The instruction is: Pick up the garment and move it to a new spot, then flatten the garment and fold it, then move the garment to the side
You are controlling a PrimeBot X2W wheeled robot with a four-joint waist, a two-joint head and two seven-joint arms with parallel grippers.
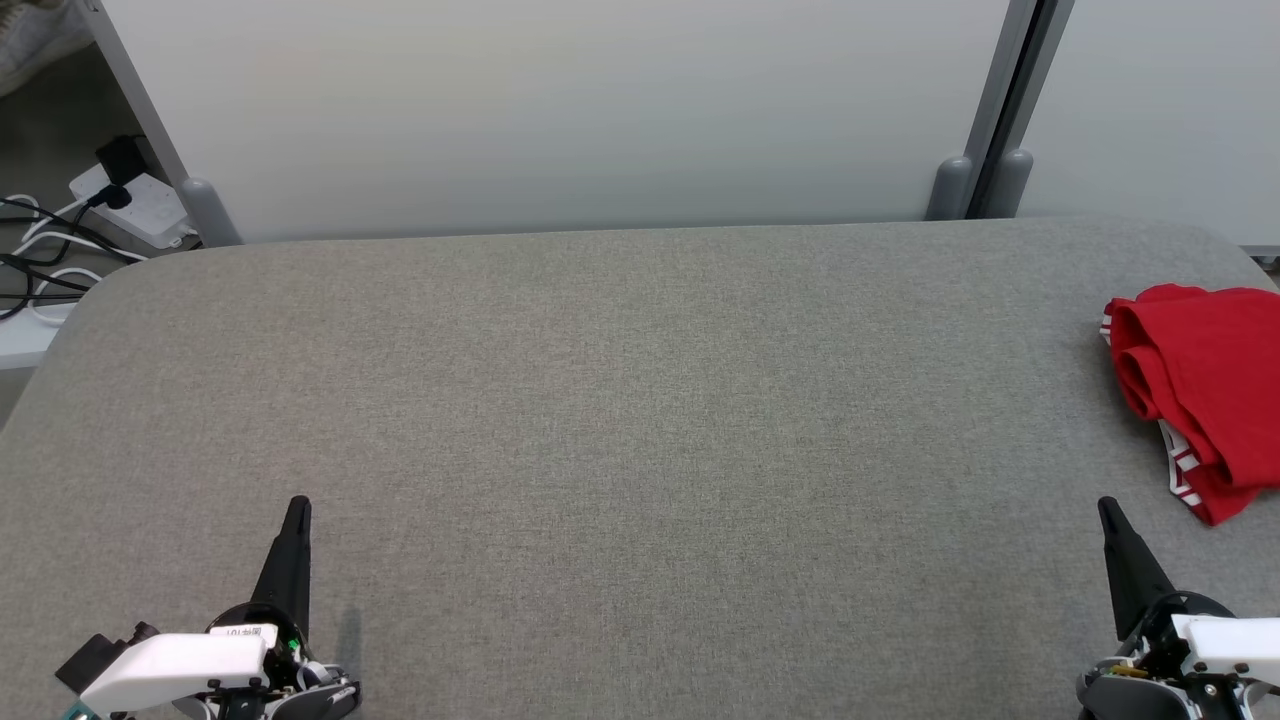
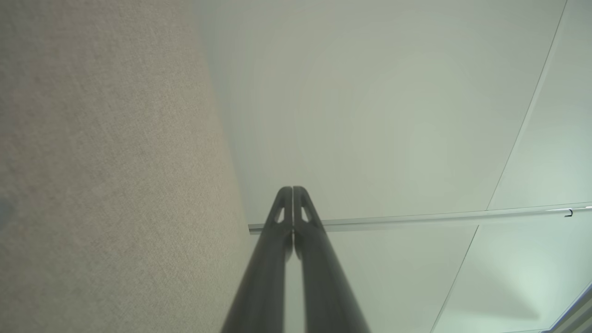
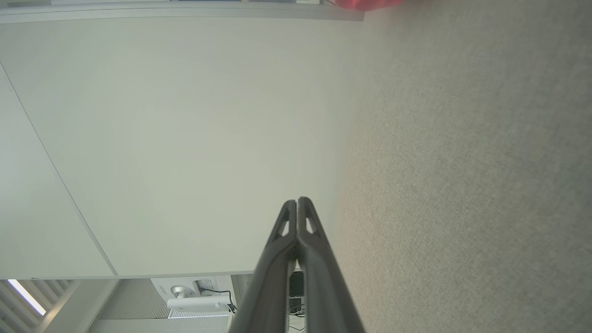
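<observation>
Garment: I see the red garment (image 1: 1205, 390) folded into a compact stack at the right edge of the head frame, about mid-height. White-striped trim shows along its left and lower folds, and part of it runs out of frame.
Surface: the garment lies on a grey, fabric-covered surface (image 1: 620, 400) with rounded far corners, which spans the head frame from the middle down.
Left end effector (image 1: 297, 505): lower left of the head frame, closed, its 2 dark fingers pressed together and gripping nothing. It is well apart from the garment.
Right end effector (image 1: 1106, 505): lower right of the head frame, closed, its 2 fingers meeting at the tip and gripping nothing. The garment sits up and to the right of the tip, near but not touching.
Left wrist view: my joined fingers rise from the bottom middle, with the surface weave on the left and a pale panel on the right.
Right wrist view: the fingers are joined, the surface is on the right, and a sliver of red shows at the top edge.
Background: pale wall panels (image 1: 560, 110) run across the top of the head frame. A white power strip (image 1: 135, 205) with dark cables (image 1: 40, 270) sits at the upper left.
</observation>
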